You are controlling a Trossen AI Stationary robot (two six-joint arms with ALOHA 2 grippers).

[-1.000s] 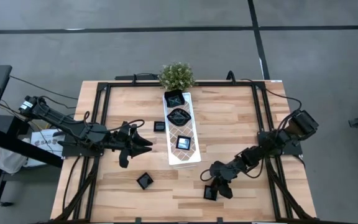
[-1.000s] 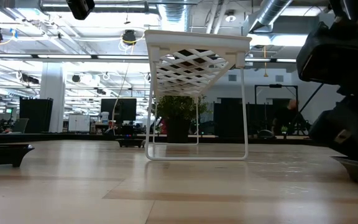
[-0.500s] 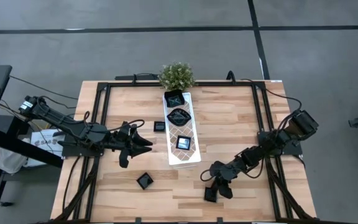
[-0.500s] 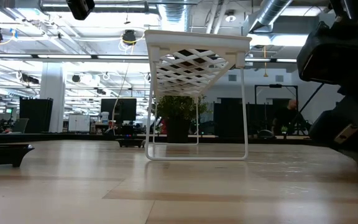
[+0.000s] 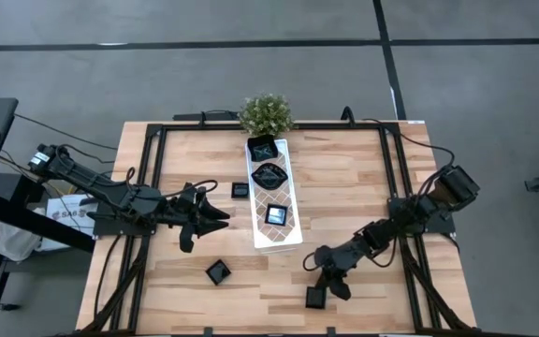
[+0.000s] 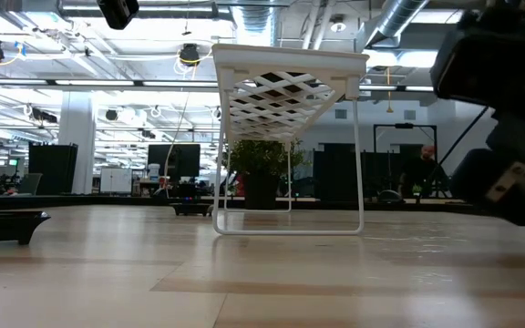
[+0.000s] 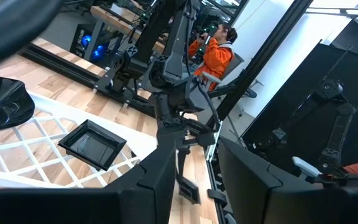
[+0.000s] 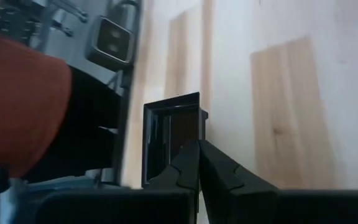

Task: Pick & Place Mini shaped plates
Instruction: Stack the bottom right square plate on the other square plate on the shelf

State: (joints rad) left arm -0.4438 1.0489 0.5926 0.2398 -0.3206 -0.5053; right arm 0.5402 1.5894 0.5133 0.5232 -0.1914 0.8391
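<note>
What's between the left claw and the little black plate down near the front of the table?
Only bare wood. In the high view, nothing lies between the left claw and the small glossy black square plate on the light wooden table.

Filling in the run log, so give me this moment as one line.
right hand: shut on square black dish, near table edge | left hand: open, waiting beside white tray | tray: three dishes

Overhead, table-level, two wrist cameras
</note>
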